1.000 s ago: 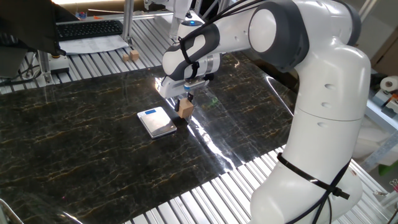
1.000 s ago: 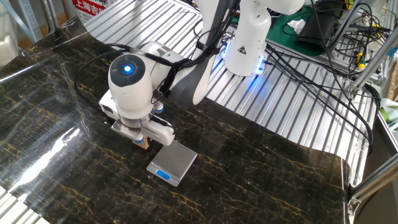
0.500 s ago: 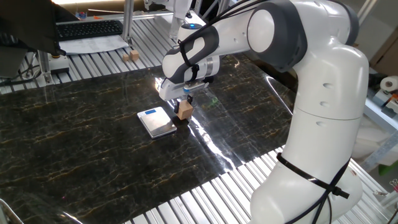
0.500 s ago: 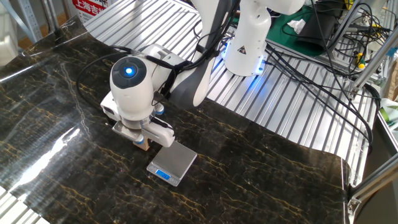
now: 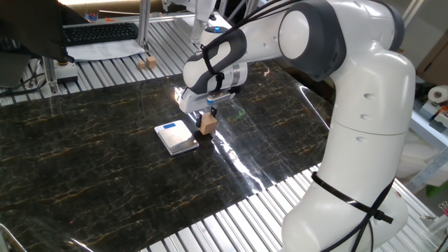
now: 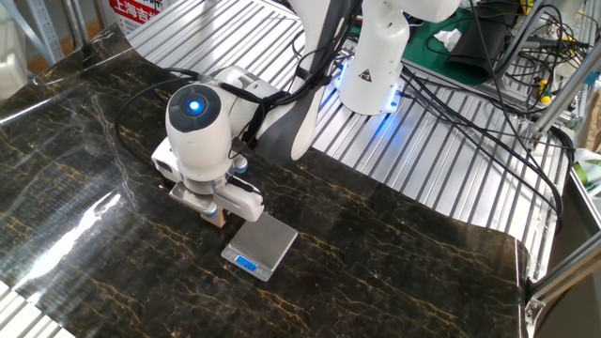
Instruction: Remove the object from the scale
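The light-brown wooden cube [image 5: 206, 124] stands on the dark marble tabletop, just right of the scale [image 5: 176, 137], and is off it. The scale is a thin white-silver square plate with a blue mark at one edge, and nothing lies on it. My gripper [image 5: 211, 110] hangs right over the cube with its fingers closed on the cube's sides. In the other fixed view the cube [image 6: 217, 219] peeks out under the gripper [image 6: 218, 210], left of the scale [image 6: 260, 246]. The arm's wrist hides most of the fingers.
A second small tan block [image 5: 147, 63] lies on the ribbed metal surface at the back, near a keyboard [image 5: 98, 32]. The robot's base [image 6: 371, 66] and cables [image 6: 488, 103] stand behind the marble top. A glossy plastic sheet [image 5: 280, 119] covers part of the tabletop.
The gripper has come down a little, still holding the cube, and the cube has settled on the tabletop beside the scale. Nothing has moved in the last half second.
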Controlling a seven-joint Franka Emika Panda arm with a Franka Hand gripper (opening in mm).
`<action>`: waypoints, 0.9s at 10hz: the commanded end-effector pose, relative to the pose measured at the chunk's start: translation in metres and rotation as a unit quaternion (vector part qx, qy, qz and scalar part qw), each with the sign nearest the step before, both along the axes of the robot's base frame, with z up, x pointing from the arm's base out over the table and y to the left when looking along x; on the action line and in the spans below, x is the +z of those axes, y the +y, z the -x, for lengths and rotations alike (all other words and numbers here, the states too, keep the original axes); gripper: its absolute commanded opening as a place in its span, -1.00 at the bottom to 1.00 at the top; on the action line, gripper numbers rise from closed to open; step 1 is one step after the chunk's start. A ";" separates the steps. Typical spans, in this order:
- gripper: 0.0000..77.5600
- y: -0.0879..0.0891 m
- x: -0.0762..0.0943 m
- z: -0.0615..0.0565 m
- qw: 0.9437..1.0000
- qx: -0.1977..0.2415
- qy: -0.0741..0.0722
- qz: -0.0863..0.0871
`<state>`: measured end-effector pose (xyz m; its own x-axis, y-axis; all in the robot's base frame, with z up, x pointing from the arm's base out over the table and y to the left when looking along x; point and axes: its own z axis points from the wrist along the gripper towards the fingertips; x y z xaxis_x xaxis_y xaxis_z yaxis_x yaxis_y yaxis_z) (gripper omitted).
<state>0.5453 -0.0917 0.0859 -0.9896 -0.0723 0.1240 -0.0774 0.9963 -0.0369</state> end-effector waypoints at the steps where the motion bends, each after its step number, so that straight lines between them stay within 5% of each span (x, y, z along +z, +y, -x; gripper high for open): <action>1: 1.00 -0.001 0.002 -0.002 1.000 0.001 -0.004 -0.002; 6: 1.00 -0.001 0.002 -0.002 1.000 0.001 -0.004 -0.002; 7: 1.00 -0.002 0.008 -0.007 1.000 -0.005 -0.005 -0.021; 9: 1.00 -0.001 0.016 -0.010 1.000 -0.009 -0.005 -0.021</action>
<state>0.5494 -0.0925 0.0912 -0.9907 -0.0700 0.1170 -0.0725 0.9972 -0.0175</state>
